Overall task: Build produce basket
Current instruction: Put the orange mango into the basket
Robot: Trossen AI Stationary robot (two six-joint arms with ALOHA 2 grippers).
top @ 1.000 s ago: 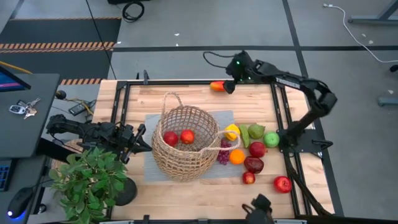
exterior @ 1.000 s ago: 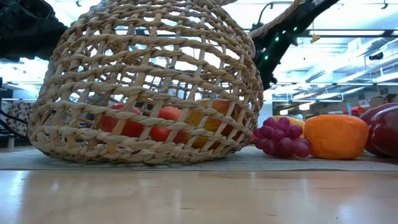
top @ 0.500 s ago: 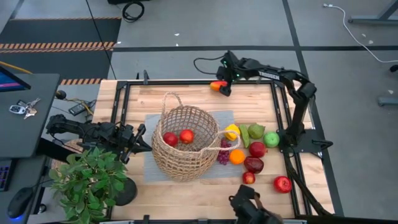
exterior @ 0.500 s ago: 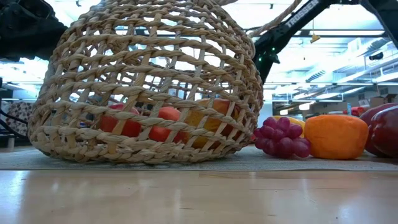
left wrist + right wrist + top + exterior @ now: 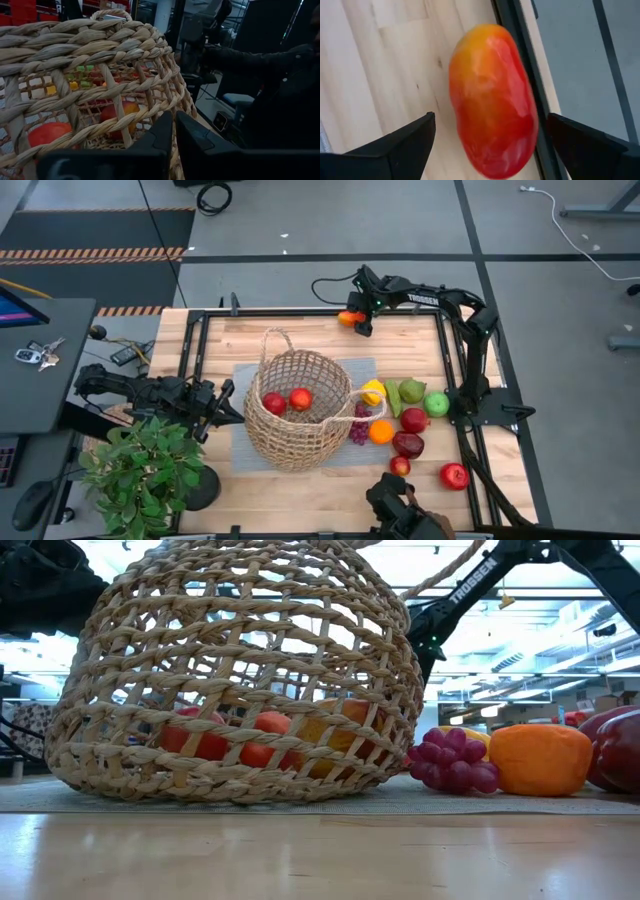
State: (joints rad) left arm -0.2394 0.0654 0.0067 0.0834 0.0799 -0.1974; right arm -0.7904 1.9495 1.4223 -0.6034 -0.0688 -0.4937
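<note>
The wicker basket (image 5: 298, 412) stands on a grey mat (image 5: 240, 442) at mid table, with two red apples (image 5: 287, 400) on its bottom. A red-orange mango (image 5: 492, 97) lies on the wood at the far edge (image 5: 350, 318), beside the black frame rail. My right gripper (image 5: 491, 122) hangs over it, pointing steeply down and open, with one finger on either side of the mango and apart from it. My left gripper (image 5: 227, 402) is level at the basket's left wall (image 5: 100, 75), fingers shut. More produce (image 5: 405, 425) lies right of the basket. My left gripper points level at the basket's left wall (image 5: 150, 107) from the table's left. Whether its shut fingertips touch the weave, I cannot tell.
Right of the basket lie a lemon (image 5: 372, 391), pears (image 5: 402, 393), a green apple (image 5: 436, 404), grapes (image 5: 450, 762), an orange (image 5: 540, 760) and red apples (image 5: 454, 475). A leafy potted plant (image 5: 145, 470) stands at the near left corner. Black frame rails (image 5: 448, 360) border the table.
My right gripper has come down and toward the table's left along the far edge, rolling its wrist, and now hangs over the mango. The mango, the basket and my left arm have kept still.
</note>
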